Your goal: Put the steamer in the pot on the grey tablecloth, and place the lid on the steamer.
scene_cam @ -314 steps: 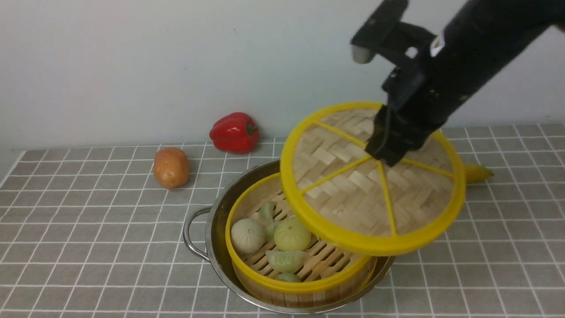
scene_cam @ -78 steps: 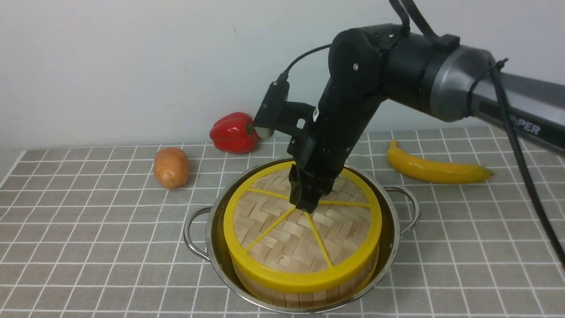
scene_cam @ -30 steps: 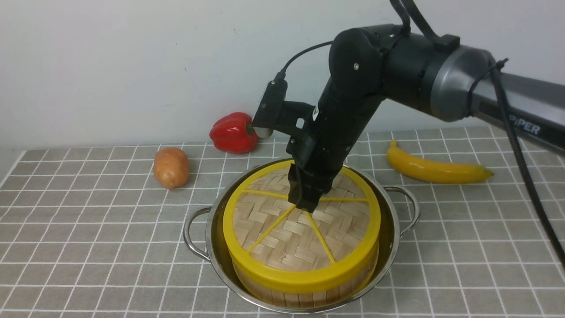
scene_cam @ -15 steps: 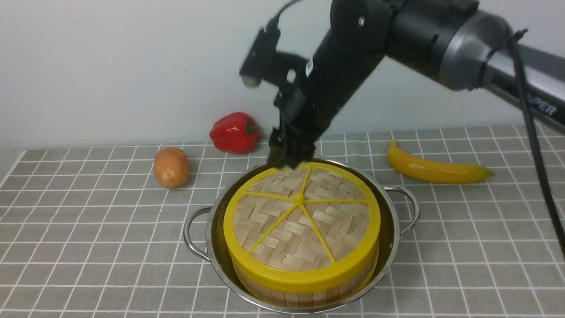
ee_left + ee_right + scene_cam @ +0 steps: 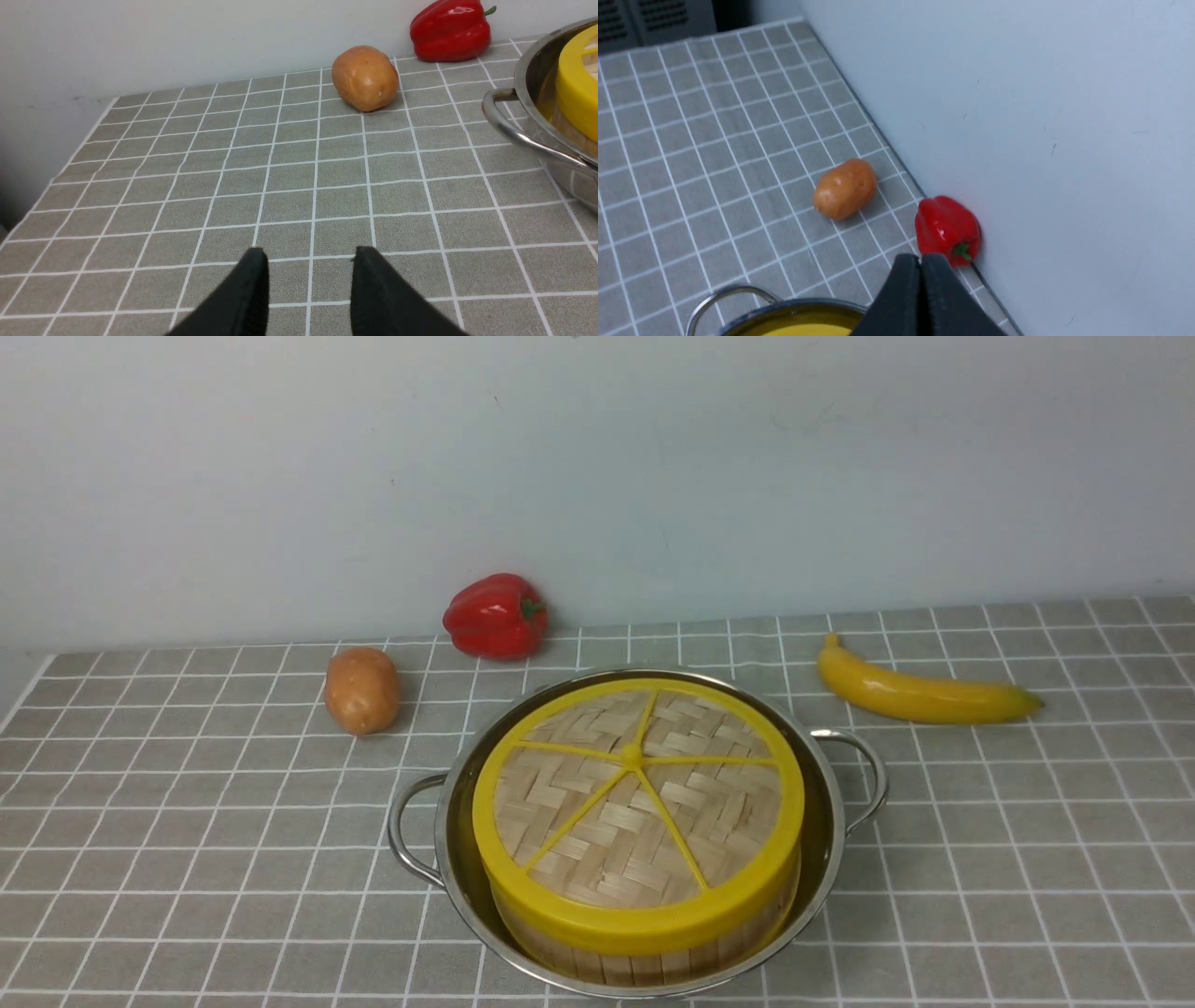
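- The lid point(image 5: 639, 812) is seated flat on the steamer point(image 5: 653, 947), which is set inside the pot point(image 5: 826, 831) on the grey tablecloth point(image 5: 187, 821).
- The left claw point(image 5: 309, 273) is held spread, empty, above the cloth.
- The right claw point(image 5: 920, 275) is pressed together, empty.

One pot point(image 5: 831, 821), one steamer point(image 5: 644, 957) and one lid point(image 5: 638, 812) are counted on one grey tablecloth point(image 5: 187, 859). One red pepper point(image 5: 495, 616), one potato point(image 5: 362, 690) and one banana point(image 5: 920, 695) are also counted.
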Motion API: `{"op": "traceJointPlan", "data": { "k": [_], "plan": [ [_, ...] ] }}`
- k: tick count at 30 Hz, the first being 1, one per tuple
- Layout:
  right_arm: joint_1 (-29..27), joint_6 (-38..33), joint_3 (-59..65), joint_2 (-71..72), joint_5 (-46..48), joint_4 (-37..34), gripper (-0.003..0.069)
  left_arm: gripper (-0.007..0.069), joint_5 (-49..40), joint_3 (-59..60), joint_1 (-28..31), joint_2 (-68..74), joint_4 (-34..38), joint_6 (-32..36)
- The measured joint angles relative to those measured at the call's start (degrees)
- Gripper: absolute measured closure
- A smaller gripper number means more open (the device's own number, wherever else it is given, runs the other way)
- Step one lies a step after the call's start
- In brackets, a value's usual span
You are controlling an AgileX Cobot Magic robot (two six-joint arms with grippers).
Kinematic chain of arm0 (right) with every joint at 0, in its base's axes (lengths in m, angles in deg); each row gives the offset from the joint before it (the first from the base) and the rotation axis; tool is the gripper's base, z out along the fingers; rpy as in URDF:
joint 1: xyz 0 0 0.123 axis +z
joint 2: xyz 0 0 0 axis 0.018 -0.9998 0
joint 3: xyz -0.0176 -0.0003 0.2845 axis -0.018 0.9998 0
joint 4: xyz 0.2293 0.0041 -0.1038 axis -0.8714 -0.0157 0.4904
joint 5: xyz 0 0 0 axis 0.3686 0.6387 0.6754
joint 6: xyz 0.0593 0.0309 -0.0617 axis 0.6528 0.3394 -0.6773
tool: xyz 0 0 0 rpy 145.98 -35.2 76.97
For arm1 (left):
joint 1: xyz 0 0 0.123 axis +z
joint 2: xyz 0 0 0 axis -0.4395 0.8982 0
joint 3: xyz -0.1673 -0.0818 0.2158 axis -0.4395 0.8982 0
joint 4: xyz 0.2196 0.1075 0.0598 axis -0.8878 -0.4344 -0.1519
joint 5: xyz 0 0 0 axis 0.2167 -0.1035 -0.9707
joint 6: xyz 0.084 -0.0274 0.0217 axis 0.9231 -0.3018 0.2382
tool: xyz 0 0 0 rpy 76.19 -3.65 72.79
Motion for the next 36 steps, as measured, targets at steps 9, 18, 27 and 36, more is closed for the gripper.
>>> {"op": "traceJointPlan", "data": {
  "k": [9, 18, 27, 36],
  "plan": [
    [0.0, 3.0, 0.0, 1.1, 0.2, -2.1, 0.067, 0.0382, 0.0, 0.0, 0.0, 0.0, 0.0, 0.0],
    [-0.5, 7.3, 9.2, 4.9, 0.1, 6.3, 0.0656, 0.0382, 0.0, 0.0, 0.0, 0.0, 0.0, 0.0],
    [-6.7, 20.7, 55.5, 29.9, -8.4, 15.1, 0.0633, 0.0382, 0.0, 0.0, 0.0, 0.0, 0.0, 0.0],
    [-22.8, 26.8, 93.1, 57.3, -37.9, 15.8, 0.0607, 0.0382, 0.0, 0.0, 0.0, 0.0, 0.0, 0.0]
  ]
}}
